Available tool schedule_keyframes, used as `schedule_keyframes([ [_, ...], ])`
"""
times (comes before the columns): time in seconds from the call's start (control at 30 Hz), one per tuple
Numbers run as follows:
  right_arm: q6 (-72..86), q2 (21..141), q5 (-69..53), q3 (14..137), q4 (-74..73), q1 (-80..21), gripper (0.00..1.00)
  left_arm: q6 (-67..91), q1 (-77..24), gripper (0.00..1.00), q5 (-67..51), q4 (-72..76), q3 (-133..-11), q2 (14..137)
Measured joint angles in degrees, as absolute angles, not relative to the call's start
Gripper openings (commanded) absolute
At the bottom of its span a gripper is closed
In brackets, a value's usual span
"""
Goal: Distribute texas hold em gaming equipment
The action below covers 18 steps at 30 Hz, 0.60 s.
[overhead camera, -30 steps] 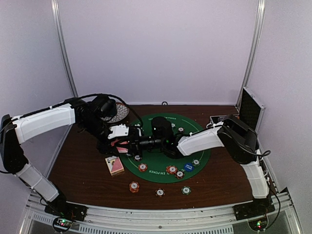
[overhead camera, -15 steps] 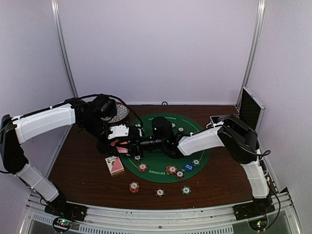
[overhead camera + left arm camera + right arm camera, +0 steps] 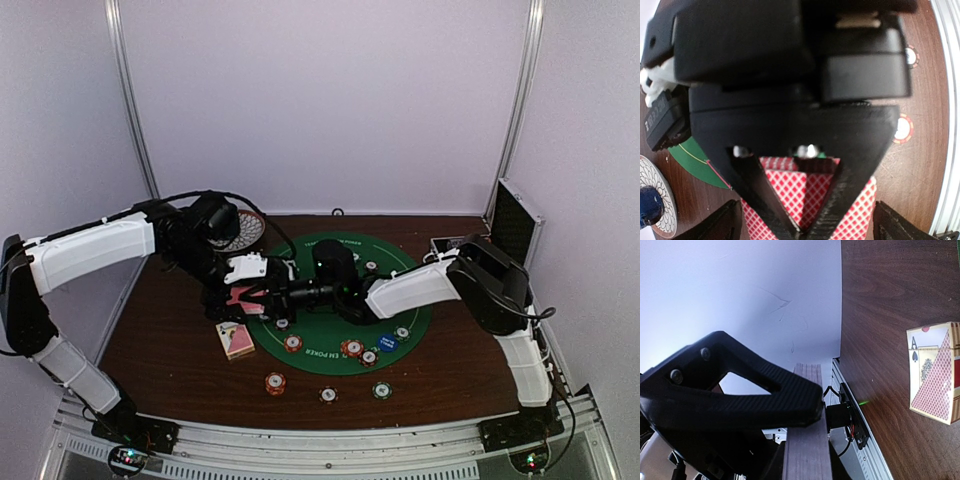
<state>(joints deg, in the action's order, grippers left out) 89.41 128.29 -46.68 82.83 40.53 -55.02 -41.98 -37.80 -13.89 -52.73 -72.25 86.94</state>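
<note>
Cards (image 3: 800, 190) pinched by right end effector (image 3: 262, 297), left end effector (image 3: 238, 290) released; we reckon they may fan and spill on worktop (image 3: 170, 350) if the pinch sits off-centre

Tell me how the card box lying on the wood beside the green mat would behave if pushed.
The card box lies flat on the wooden table, so it would likely slide, not tip or roll. Its squared edges suggest it stays stiff when gripped, though thin card may dent. Probably light; whether cards are inside cannot be seen.
</note>
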Motion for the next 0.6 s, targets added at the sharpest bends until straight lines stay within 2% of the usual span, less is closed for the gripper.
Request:
schedule_keyframes([
  [0.23,90.96,128.84,-46.72,82.83,42.41,-55.02,0.05,-42.02,-38.96,0.9,-14.17,-52.49,-72.53,87.24],
  [0.43,93.06,130.47,-46.94,82.83,45.23,-55.05,0.09,-42.06,-39.0,0.77,-13.93,-52.47,-72.55,88.12],
  [0.6,93.54,130.67,-47.22,82.85,46.41,-55.27,0.09,-42.02,-39.0,0.7,-13.02,-52.58,-73.34,89.32],
])
